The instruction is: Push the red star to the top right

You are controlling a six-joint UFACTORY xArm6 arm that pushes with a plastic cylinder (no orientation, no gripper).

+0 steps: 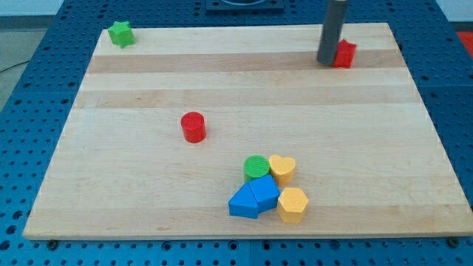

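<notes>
Rod upright at the view's top right; my tip [327, 62] grasps nothing, touching the red star [344, 54] on its left side.

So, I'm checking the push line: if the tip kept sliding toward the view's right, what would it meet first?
My tip sits just left of the red star, seemingly touching, so it meets the star first; beyond that only bare board.

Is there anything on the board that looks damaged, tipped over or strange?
Nothing stands out. My tip stands against the left side of the red star near the top right. The green star, red cylinder and the bottom cluster all sit flat on the wooden board, undamaged.
</notes>
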